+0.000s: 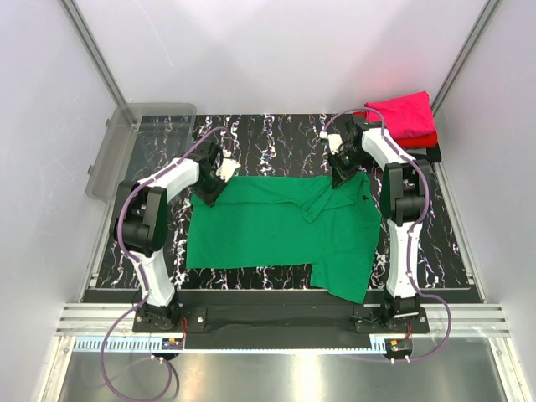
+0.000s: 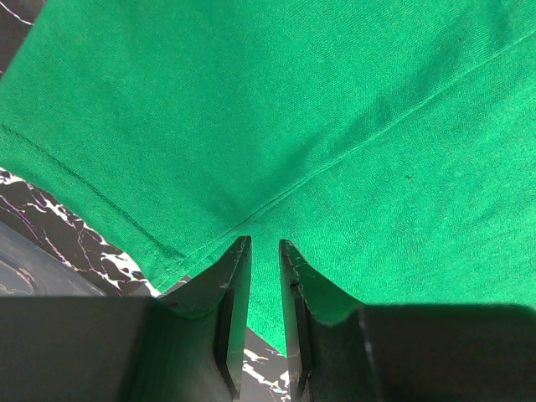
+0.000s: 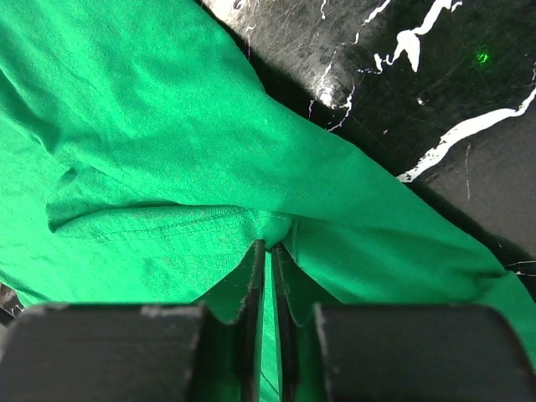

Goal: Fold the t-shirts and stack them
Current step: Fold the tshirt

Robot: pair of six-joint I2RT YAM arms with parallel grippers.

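A bright green t-shirt lies spread on the black marbled table, with one part folded over near its far right. My left gripper is at the shirt's far left corner. In the left wrist view its jaws stand a narrow gap apart over flat green cloth, pinching nothing. My right gripper is at the far right edge. In the right wrist view it is shut on a puckered fold of the green cloth. A folded magenta-pink shirt lies on a red one and a black one at the back right.
A clear grey plastic bin stands tilted at the back left corner of the table. White walls with metal rails enclose both sides. The green shirt's near right part hangs towards the table's front edge.
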